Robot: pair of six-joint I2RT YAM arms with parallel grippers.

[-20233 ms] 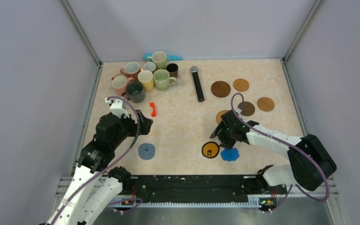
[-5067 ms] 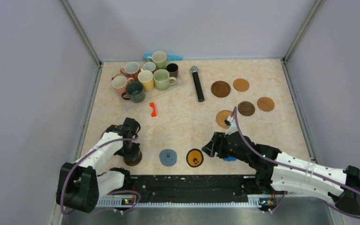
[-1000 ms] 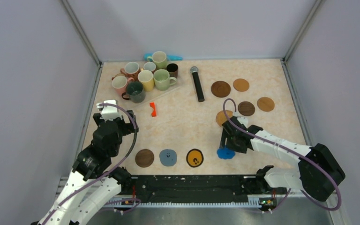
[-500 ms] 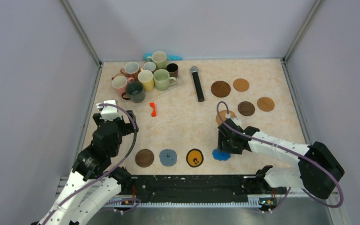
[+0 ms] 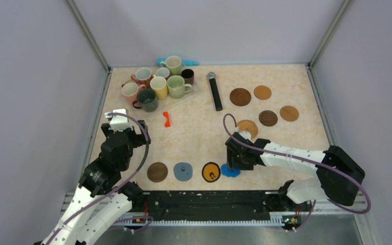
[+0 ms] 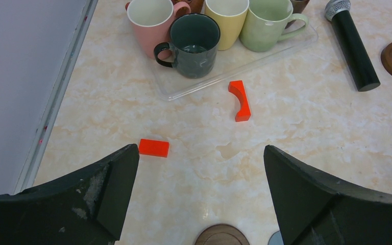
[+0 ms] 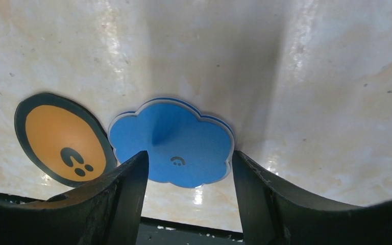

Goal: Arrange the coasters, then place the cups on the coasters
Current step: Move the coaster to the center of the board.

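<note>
Near the front edge lie a dark brown coaster (image 5: 157, 172), a grey-blue one (image 5: 182, 171) and a black-and-yellow one (image 5: 211, 172) in a row. Right beside them is the blue scalloped coaster (image 7: 178, 143), slightly buckled. My right gripper (image 7: 190, 158) is part open over it, one finger on it and the other at its edge. Several brown coasters (image 5: 268, 118) lie loose at the back right. The cups (image 5: 158, 84) stand bunched at the back left; the pink (image 6: 150, 18), dark green (image 6: 194, 35), yellow (image 6: 226, 18) and pale green (image 6: 265, 23) ones show in the left wrist view. My left gripper (image 6: 199, 153) hangs open over bare table.
The cups stand on a clear tray (image 6: 219, 76). A black microphone (image 5: 215, 91) lies at the back middle. A curved red piece (image 6: 242, 99) and a red block (image 6: 153, 147) lie ahead of the left gripper. Grey walls close the table's sides.
My right gripper has slid the blue coaster left, up beside the black-and-yellow one. The left arm has also moved.
</note>
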